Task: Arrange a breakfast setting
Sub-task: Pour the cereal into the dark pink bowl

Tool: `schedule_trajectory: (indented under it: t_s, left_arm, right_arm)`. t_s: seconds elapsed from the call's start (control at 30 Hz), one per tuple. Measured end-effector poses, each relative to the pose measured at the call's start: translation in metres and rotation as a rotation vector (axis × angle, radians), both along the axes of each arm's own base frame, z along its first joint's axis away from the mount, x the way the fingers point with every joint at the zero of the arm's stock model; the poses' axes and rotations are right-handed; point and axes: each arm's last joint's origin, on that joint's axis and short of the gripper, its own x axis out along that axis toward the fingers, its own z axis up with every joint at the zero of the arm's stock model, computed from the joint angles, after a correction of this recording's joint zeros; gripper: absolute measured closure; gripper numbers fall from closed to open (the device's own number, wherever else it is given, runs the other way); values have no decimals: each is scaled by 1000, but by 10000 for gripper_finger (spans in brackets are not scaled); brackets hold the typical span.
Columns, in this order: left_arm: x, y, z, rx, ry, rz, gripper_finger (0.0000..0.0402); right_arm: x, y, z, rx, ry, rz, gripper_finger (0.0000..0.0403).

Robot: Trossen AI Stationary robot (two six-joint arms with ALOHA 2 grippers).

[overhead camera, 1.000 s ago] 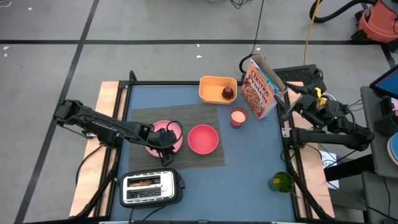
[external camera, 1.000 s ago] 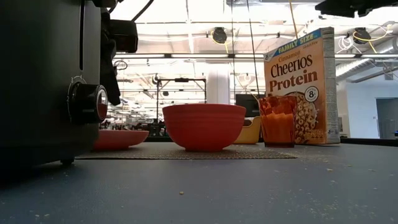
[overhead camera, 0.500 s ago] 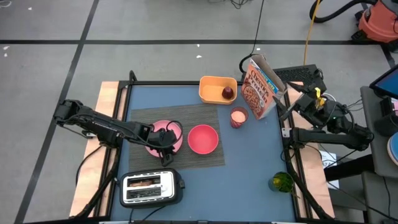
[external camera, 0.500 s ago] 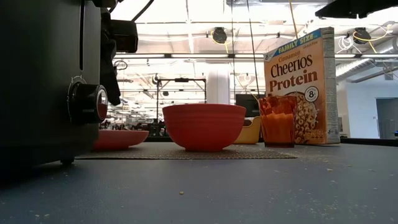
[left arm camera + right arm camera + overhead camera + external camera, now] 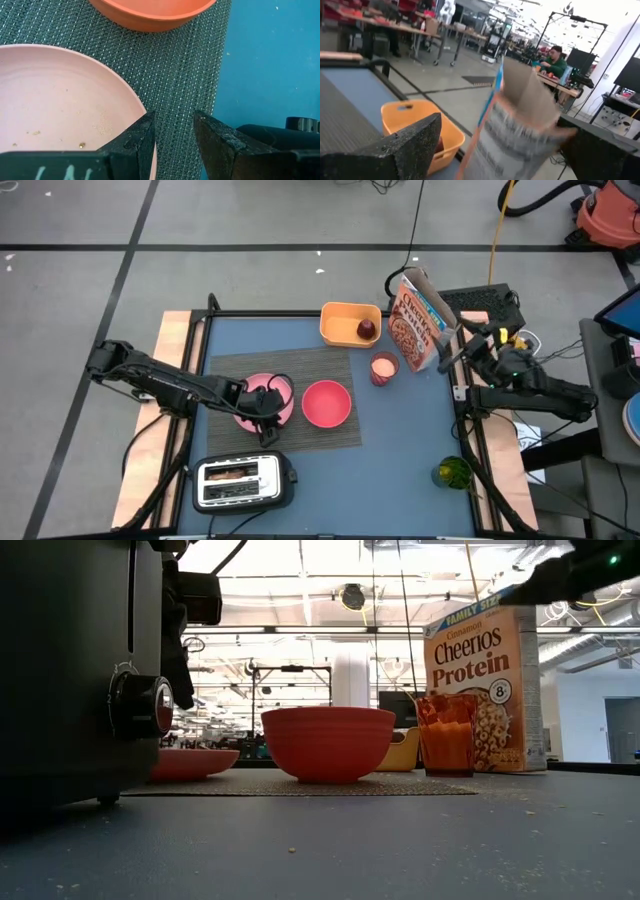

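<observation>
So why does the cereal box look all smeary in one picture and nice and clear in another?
Right wrist view: the cereal box is streaked with motion blur, its print unreadable, while the yellow bin stays fairly crisp. Low view: the same box is sharp and readable against bright ceiling lights, while the toaster looms near and dark.

The right tool (image 5: 452,352) has swung in from beyond the desk's (image 5: 420,440) right edge toward the cereal box (image 5: 417,318), its fingers spread wider than a second ago.
</observation>
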Motion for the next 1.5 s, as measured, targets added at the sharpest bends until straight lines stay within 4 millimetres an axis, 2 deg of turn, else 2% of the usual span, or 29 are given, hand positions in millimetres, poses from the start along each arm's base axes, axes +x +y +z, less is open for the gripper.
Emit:
schedule_trajectory:
  t_s: [0.2,0.37,0.53,0.9,1.07,1.5]
  left_arm:
    - [0,0,0,-1,0,1,261]
    - [0,0,0,-2,0,3,261]
    - [0,0,0,-2,0,3,261]
    - [0,0,0,0,-1,-1,261]
    - [1,0,1,-3,-18,-2,261]
    - [5,-1,4,-12,-68,-2,261]
  right_arm:
    - [3,-2,-14,27,6,-94,30]
    - [8,-3,-29,33,45,-105,30]
    - [15,-4,-56,39,126,-106,30]
    - [22,-5,-107,134,128,-127,30]
    - [23,-5,-117,149,129,-131,30]
    - [23,-5,-118,152,139,-127,30]
